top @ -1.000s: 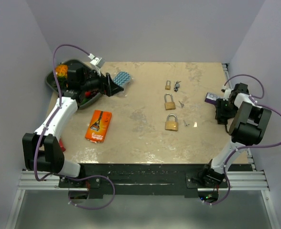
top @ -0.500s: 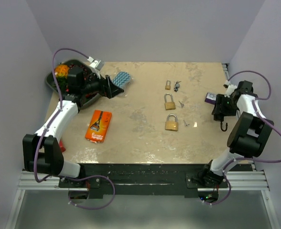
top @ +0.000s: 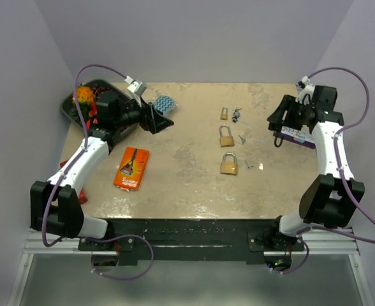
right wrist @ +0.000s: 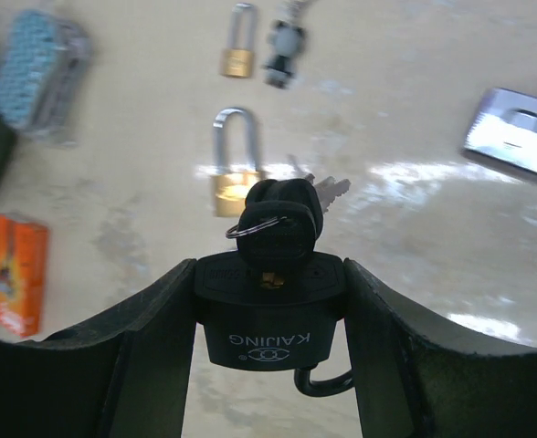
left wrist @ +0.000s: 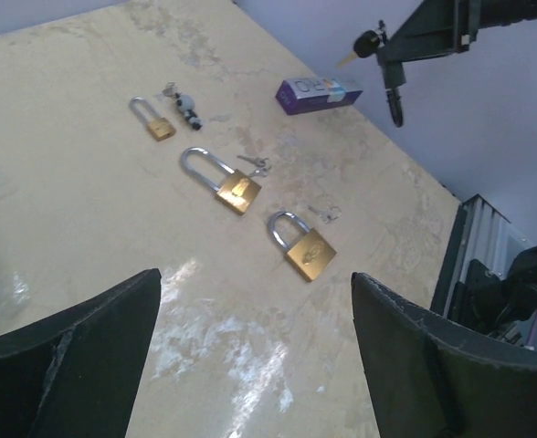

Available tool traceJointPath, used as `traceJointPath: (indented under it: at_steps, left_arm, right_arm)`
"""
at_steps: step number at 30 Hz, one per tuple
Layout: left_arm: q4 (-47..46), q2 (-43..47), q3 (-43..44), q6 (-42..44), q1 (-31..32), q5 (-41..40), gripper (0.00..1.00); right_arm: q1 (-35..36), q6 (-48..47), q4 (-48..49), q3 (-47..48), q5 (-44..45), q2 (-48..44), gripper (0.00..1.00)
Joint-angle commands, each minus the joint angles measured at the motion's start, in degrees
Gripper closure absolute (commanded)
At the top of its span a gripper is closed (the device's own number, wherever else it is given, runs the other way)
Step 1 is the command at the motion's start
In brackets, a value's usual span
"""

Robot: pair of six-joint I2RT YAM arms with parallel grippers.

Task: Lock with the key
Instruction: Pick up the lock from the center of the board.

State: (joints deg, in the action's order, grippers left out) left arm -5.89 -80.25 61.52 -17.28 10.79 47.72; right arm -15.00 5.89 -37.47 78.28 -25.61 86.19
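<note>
a dark tray point(top: 71, 105) sits at the far left corner of the table point(top: 181, 185). it holds something orange point(top: 83, 95) and a few red bits, too small to name, and the left arm covers much of it.

the black padlock point(right wrist: 268, 324) is up off the table, pinched between the fingers of the right gripper point(right wrist: 268, 301) near the far right side. a black-headed key point(right wrist: 282, 212) on a ring stands in its keyhole. only a curl of its shackle shows below the body, so whether it is latched cannot be told.

the left gripper point(top: 159, 120) hangs by the tray with its fingers spread wide and nothing between them.

three brass padlocks lie in a row mid-table: a small one point(top: 224, 113) farthest, a middle one point(top: 226, 136), and a large one point(top: 229, 164) nearest. that makes four padlocks in all. each brass lock has a key or keys just to its right: dark-headed ones point(top: 238, 115) by the small lock, then two tiny silver sets point(top: 242, 138) point(top: 248, 164), hard to make out.

one purple box point(top: 297, 134) lies under the right arm. there is also one orange packet point(top: 131, 167) and one blue-patterned packet point(top: 164, 103).
</note>
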Motion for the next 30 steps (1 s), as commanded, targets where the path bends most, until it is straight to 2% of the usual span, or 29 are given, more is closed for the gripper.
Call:
traceJointPath:
  at_steps: [1,5,9,12,16,24,28,30]
  left_arm:
    - [-9.6,0.7,-0.5,-7.2,6.0,-1.3,0.12]
    - [-14.6,0.2,-0.7,-9.4,14.2,-8.2,0.12]
    - [-19.4,-1.4,-0.3,-11.8,18.1,-14.6,0.14]
    - [-19.1,-3.1,0.7,-10.6,20.9,-19.5,0.15]
    - [-18.9,-5.4,0.9,-9.9,23.4,-23.1,0.17]
    - [-21.8,-7.7,0.1,-10.1,26.4,-24.6,0.23]
    - [-21.1,-9.7,0.6,-10.6,27.3,-27.5,0.3]
    - [-20.0,-10.5,1.0,-10.8,27.4,-28.7,0.37]
  right_arm:
    - [7.4,19.7,11.5,4.4,-4.5,-4.8,1.0]
    - [14.1,29.5,18.2,5.7,0.8,-4.6,1.0]
    - [20.7,36.5,21.6,7.8,4.5,-3.1,1.0]
    - [26.1,41.0,23.3,8.8,6.9,-1.6,1.0]
    - [30.1,43.2,23.9,9.4,8.6,-0.6,1.0]
    - [33.8,42.9,23.7,10.5,8.9,1.0,1.0]
    - [34.7,43.1,23.5,11.4,9.2,1.8,1.0]
    - [34.8,43.2,22.9,12.2,9.4,2.3,1.0]
